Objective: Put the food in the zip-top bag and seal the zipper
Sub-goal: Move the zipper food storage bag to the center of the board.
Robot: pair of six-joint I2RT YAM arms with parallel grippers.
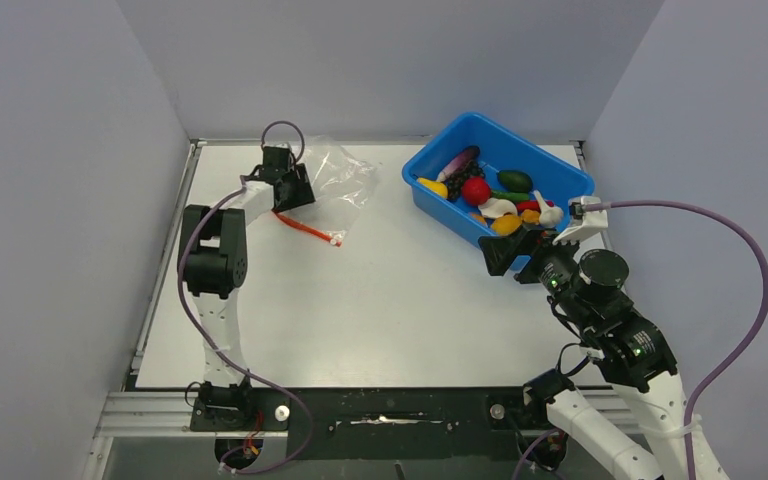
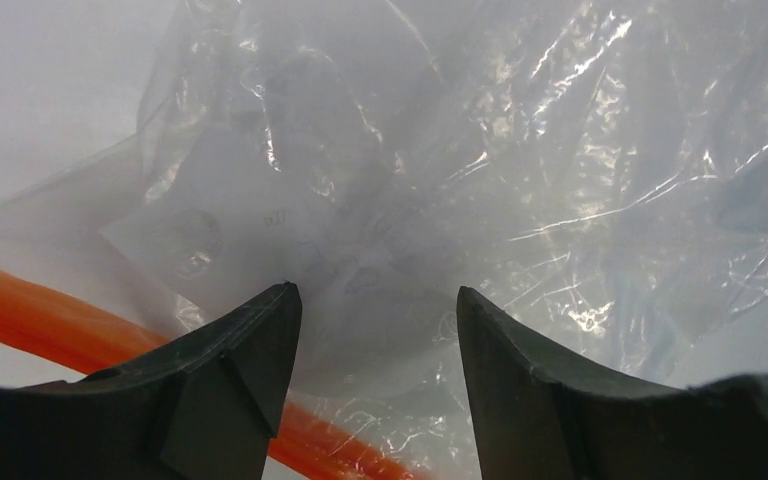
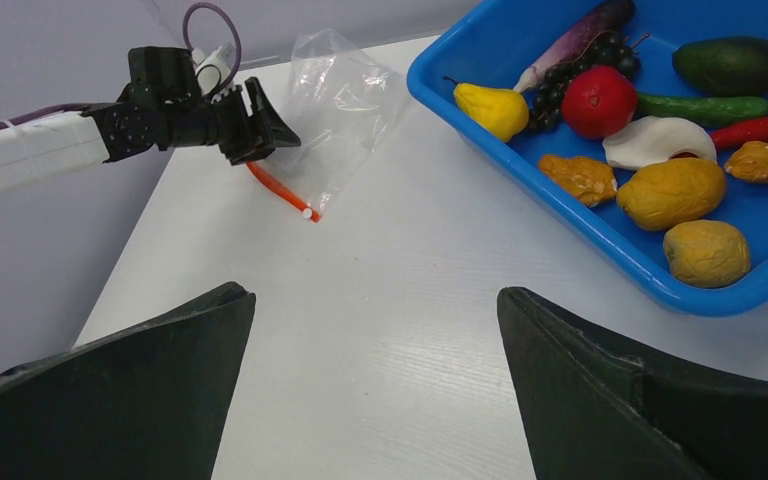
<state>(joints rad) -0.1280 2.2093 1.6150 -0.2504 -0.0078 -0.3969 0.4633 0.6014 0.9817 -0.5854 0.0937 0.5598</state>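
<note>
The zip-top bag [image 1: 338, 178] lies crumpled on the far left of the tabletop [image 1: 380, 300]. Its zipper [image 1: 308, 229] lies along the bag's near edge, running from under the left gripper [image 1: 293, 195] out toward the near right. That gripper hangs over the bag's near left corner. Its fingers [image 2: 250, 350] are spread apart, with only clear film just beyond their tips; whether the tips touch it cannot be told. The zipper passes beneath the left-hand finger.

The food [image 1: 476, 190] lies in the blue tub [image 1: 438, 208] at the far right, well apart from the bag: red ball, grapes, eggplant, and yellow, orange and green pieces. The right gripper [image 1: 505, 255] sits just beside the tub's near corner, its fingers [image 3: 160, 380] released and wide, holding nothing.
</note>
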